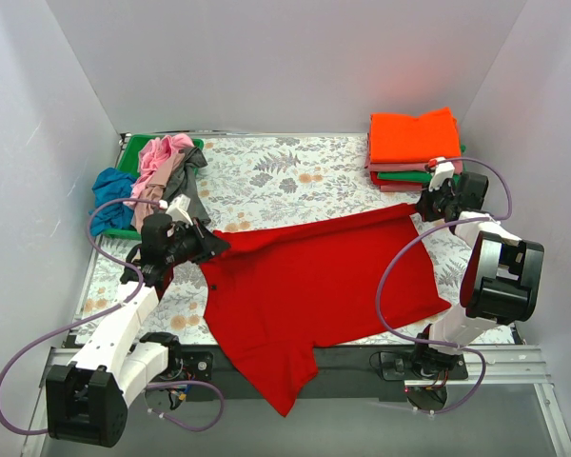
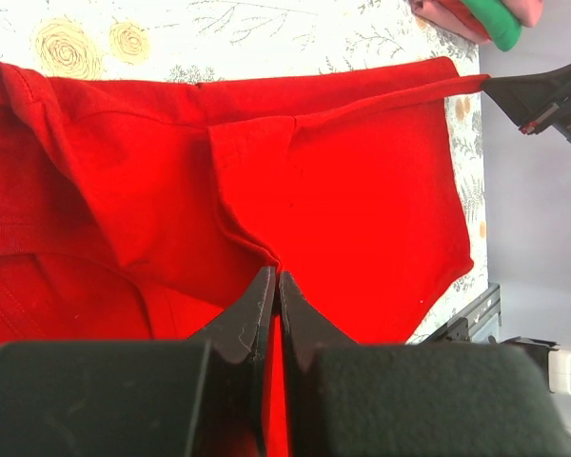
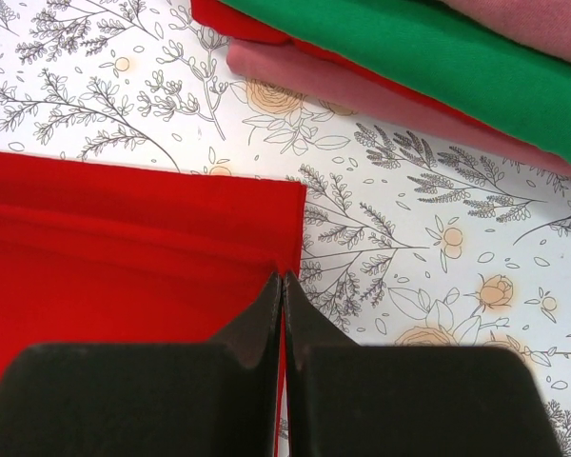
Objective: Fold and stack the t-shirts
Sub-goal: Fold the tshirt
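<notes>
A large red t-shirt (image 1: pixel 305 286) lies spread across the floral tablecloth (image 1: pixel 266 176), its near part hanging over the table's front edge. My left gripper (image 1: pixel 214 244) is shut on a fold of red cloth at the shirt's left end; in the left wrist view the gripper (image 2: pixel 277 276) pinches the red t-shirt (image 2: pixel 362 190). My right gripper (image 1: pixel 422 206) is shut on the shirt's far right corner; the right wrist view shows the gripper (image 3: pixel 283 276) clamped on the edge of the red t-shirt (image 3: pixel 124 248). The cloth runs taut between the two grippers.
A stack of folded shirts (image 1: pixel 414 138), orange on top, sits at the back right, close to the right gripper; its green and pink layers (image 3: pixel 438 48) show in the right wrist view. A green bin (image 1: pixel 133 150) at the back left holds crumpled pink (image 1: pixel 162 157), blue (image 1: pixel 112 186) and grey (image 1: pixel 192 181) shirts.
</notes>
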Controlling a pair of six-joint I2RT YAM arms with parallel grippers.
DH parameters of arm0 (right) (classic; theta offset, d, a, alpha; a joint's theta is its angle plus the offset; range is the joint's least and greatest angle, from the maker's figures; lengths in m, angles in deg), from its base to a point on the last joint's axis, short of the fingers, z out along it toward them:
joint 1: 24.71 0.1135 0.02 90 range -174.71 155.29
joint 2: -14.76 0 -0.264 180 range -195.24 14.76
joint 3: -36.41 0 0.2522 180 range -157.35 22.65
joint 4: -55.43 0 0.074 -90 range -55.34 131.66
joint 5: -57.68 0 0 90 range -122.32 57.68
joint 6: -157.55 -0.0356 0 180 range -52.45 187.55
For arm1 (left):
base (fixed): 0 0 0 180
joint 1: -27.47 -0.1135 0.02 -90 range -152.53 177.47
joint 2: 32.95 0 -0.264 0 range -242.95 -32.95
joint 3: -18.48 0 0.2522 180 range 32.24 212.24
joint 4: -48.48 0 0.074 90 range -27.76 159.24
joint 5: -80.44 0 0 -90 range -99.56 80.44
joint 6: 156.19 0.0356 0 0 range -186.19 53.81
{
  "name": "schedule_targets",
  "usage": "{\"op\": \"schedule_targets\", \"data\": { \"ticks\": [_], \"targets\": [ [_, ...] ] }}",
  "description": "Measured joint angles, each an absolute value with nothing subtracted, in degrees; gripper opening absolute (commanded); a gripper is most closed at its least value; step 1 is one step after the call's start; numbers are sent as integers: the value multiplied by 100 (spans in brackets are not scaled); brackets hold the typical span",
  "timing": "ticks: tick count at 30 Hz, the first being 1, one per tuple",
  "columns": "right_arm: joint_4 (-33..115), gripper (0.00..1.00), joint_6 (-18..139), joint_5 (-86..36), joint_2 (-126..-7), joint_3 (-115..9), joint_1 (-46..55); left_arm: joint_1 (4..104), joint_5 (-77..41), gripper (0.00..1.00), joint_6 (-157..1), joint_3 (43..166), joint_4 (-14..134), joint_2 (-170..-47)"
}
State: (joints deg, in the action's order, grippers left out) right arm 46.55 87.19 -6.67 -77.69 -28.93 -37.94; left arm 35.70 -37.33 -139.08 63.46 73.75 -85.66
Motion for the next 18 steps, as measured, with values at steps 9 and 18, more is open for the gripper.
{"op": "schedule_targets", "data": {
  "ticks": [9,18],
  "targets": [
    [4659,1,8730,-641,-7769,-2820,-3864,3636,-3722,0,-13986,6344,7486,-8503],
    [4530,36,8896,-584,-7775,-2807,-4019,3660,-3794,0,-14030,6333,7654,-8426]
  ]
}}
